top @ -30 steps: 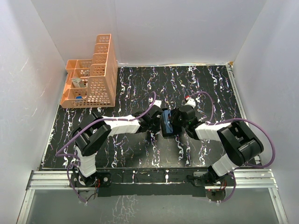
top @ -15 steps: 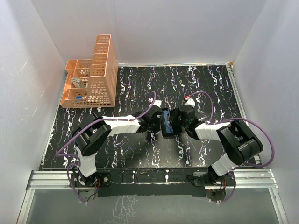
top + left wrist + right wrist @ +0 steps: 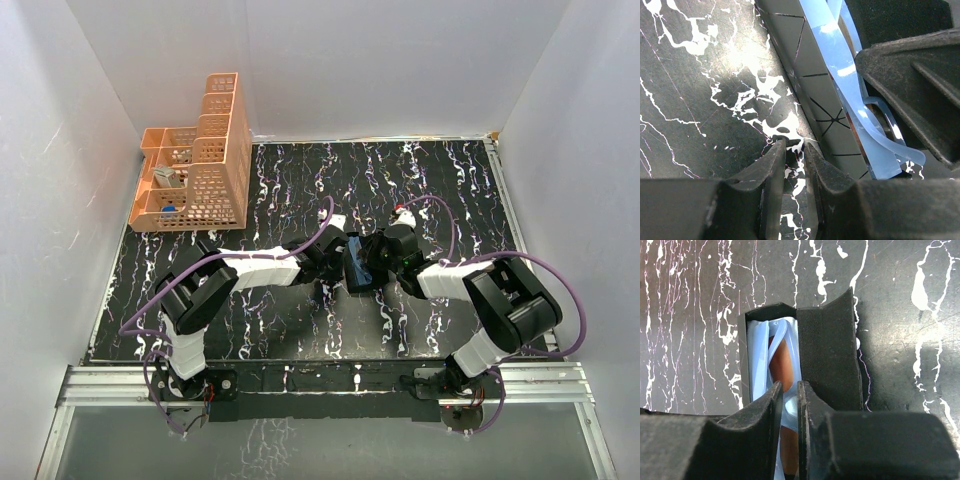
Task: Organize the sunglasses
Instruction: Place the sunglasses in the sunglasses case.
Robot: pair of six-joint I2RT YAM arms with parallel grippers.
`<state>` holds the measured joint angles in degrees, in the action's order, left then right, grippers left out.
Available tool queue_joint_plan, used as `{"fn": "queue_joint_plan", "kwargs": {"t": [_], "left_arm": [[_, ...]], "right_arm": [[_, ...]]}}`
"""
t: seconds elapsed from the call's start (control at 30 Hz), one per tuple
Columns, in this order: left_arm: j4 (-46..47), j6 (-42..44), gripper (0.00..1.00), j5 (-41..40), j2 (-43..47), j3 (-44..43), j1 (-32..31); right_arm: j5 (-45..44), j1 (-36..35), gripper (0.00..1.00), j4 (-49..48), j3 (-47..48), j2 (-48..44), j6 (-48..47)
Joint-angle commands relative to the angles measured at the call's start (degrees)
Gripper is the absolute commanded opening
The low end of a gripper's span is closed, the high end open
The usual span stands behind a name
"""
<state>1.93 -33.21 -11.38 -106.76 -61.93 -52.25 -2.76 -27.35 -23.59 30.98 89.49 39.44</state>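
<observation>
Your two arms meet at the middle of the black, white-veined worktop (image 3: 440, 180). A black glasses case (image 3: 355, 262) lies open there between the claws, a little below the centre of the overhead view.

The sunglasses (image 3: 783, 360) are inside that case, with their pale blue arms folded. In the right wrist view their brown lenses and pale blue frame show, left of centre. The case's raised black lid stands just to the right of it.

Your right claw (image 3: 788, 386) points down into the open case at the bottom centre of its own view. Its fingers are almost together, with only a thin slit between them. The pale blue frame shows in that slit, but you cannot tell whether it is pinched or just lying beneath.

Your left claw (image 3: 794, 146) sits low on the worktop against the case's outer wall, at the bottom centre of its view. Its fingers are also a narrow slit apart, and whether they grip the case's edge cannot be told.

An orange slotted organizer (image 3: 200, 170) stands at the upper left of the overhead view, well apart from the arms.
</observation>
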Motion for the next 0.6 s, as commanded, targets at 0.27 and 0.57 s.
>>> {"fn": "queue_joint_plan", "kwargs": {"t": [0.27, 0.57], "left_arm": [[0.2, 0.0, 0.21, -0.2, 0.7, -0.4, 0.1], [-0.4, 0.1, 0.21, -0.2, 0.9, -0.7, 0.0]], "right_arm": [[-3.3, 0.0, 0.05, 4.5, 1.3, -6.8, -2.5], [-0.4, 0.0, 0.00, 1.6, -0.4, -4.3, -1.1]]}}
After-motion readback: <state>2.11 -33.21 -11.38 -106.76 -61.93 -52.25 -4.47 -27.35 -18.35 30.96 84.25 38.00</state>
